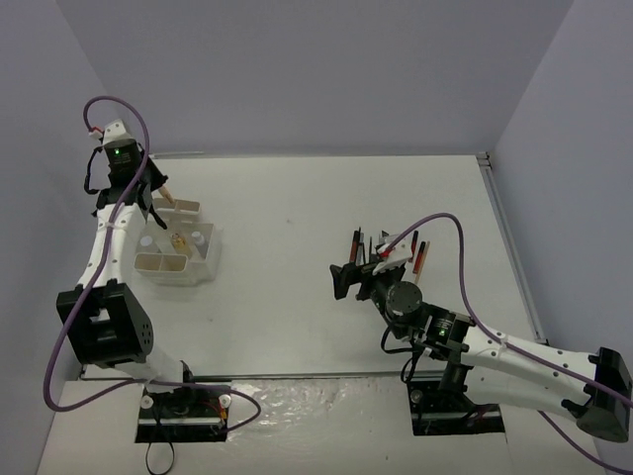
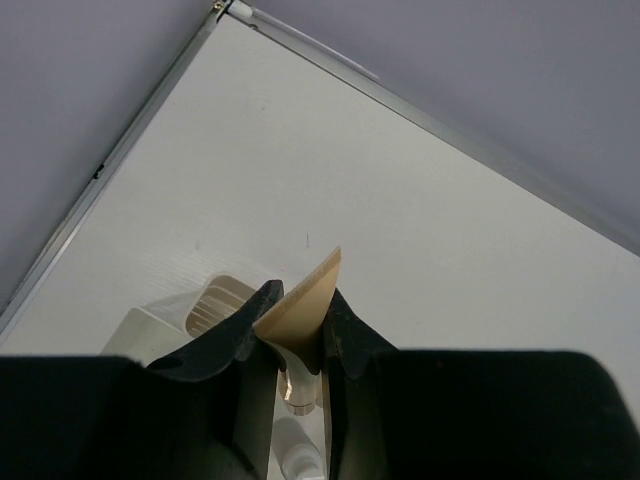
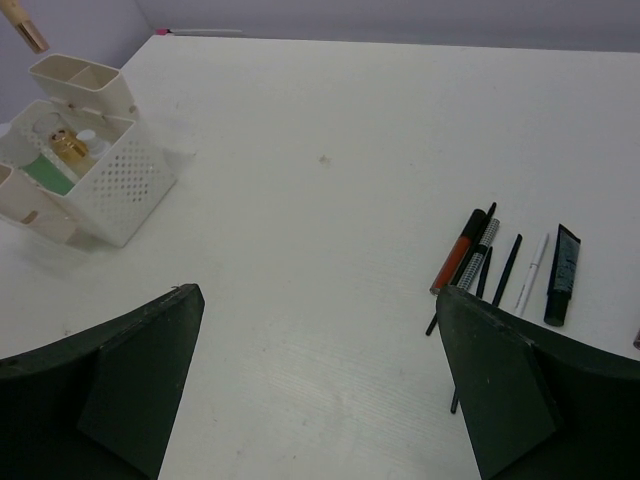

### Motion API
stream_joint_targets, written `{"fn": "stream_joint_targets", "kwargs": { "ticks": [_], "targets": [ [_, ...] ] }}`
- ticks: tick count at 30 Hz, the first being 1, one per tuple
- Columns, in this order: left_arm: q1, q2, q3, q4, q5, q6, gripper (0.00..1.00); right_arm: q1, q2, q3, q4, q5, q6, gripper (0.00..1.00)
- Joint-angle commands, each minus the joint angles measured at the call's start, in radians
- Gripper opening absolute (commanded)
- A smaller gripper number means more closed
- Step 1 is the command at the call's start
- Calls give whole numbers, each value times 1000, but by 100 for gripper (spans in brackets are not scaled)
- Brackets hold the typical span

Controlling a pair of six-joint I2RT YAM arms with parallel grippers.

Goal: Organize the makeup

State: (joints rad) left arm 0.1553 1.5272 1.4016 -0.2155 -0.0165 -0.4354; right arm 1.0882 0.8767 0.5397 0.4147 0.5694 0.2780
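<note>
Left tool [image 2: 301, 300] around tan stick [image 2: 312, 285], tip outward

Left fingers [image 1: 153, 188] apparently grip a tan stick [image 1: 166, 195] above the tray [image 1: 204, 267].

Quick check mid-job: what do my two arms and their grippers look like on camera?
The left arm and right arm have white link shells with black joint housings. A purple cable loops along each. The left gripper and right gripper have matte black, wedge-shaped fingers. A green light glows near the left wrist.
</note>
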Motion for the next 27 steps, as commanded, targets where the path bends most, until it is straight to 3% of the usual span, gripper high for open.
{"fn": "stream_joint_targets", "kwargs": {
  "ticks": [1,19,22,27],
  "targets": [
    [28,33,94,128,-20,24,0,-18,-61,-10,-10,54,-6,100],
    [39,123,-7,285,-75,78,3,-45,-142,-56,-58,37,13,100],
    [38,122,-16,288,-71,72,11,-45,-148,-59,-67,42,16,100],
    [38,90,-49,301,-93,68,37,-45,-160,-63,-77,55,21,100]
  ]
}}
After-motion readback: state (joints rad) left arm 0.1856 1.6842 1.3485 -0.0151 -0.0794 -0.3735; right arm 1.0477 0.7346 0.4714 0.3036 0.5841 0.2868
